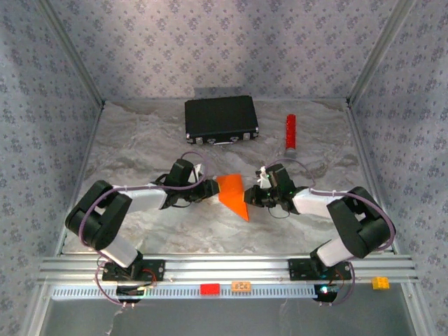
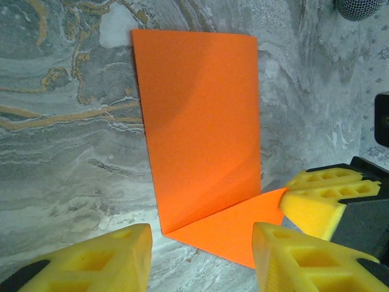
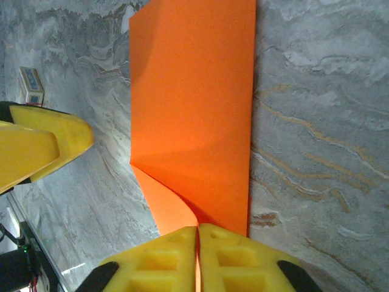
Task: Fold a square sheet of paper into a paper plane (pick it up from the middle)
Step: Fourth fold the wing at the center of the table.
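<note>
Right gripper pinches tight on a corner of the orange paper, lying mid-table btw. both arms; left gripper is open w/ nothing; paper looks light, floppy, prob. tears easy, so hold edges.

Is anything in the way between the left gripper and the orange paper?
No, nothing visible is in the way. The left gripper is open right at the edge of the orange paper. The right gripper is shut on the paper's opposite edge, so it is not blocking the left one.
</note>
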### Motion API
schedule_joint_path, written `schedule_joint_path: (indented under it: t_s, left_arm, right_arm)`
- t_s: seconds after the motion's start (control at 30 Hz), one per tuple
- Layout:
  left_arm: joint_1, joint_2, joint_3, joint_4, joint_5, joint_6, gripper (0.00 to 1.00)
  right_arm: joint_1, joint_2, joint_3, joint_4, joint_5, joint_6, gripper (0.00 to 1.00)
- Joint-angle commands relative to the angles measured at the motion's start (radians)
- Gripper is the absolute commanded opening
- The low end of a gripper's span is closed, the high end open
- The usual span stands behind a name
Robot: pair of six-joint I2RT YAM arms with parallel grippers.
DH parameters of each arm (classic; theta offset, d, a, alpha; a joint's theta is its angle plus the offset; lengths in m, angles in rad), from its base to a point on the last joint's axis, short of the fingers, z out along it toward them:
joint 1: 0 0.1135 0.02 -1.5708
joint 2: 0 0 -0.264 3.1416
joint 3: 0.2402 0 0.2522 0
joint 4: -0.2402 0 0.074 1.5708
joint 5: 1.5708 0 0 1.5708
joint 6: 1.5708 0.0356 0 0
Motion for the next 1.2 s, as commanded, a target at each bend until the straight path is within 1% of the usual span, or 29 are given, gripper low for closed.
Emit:
schedule_joint_path:
  t_s: [0.0,0.1,0.23,0.53,0.77,0.9,1.0,1.17]
  left_arm:
    - [0.007,0.011,0.039,0.018,0.023,-0.010,0.50]
    - [0.006,0.012,0.044,0.027,0.024,-0.016,0.60]
    - [0.006,0.026,0.060,0.040,0.034,-0.028,0.66]
    - [0.005,0.072,0.087,0.068,0.055,-0.048,0.67]
    - [0.005,0.134,0.105,0.133,0.075,-0.085,0.65]
    - [0.004,0.168,0.120,0.162,0.087,-0.098,0.57]
    - [0.003,0.196,0.128,0.195,0.097,-0.114,0.47]
    - [0.003,0.227,0.113,0.261,0.094,-0.152,0.25]
  right_arm:
    - [-0.014,-0.024,-0.025,0.017,-0.019,-0.011,0.08]
    - [-0.027,-0.038,-0.038,0.039,-0.036,-0.008,0.07]
    - [-0.040,-0.041,-0.050,0.065,-0.060,-0.001,0.07]
    - [-0.054,-0.049,-0.064,0.089,-0.068,0.006,0.07]
    - [-0.058,-0.064,-0.074,0.087,-0.058,0.009,0.07]
    - [-0.057,-0.065,-0.080,0.090,-0.055,0.013,0.07]
    - [-0.058,-0.066,-0.083,0.096,-0.054,0.016,0.08]
    - [-0.055,-0.080,-0.088,0.080,-0.032,0.025,0.12]
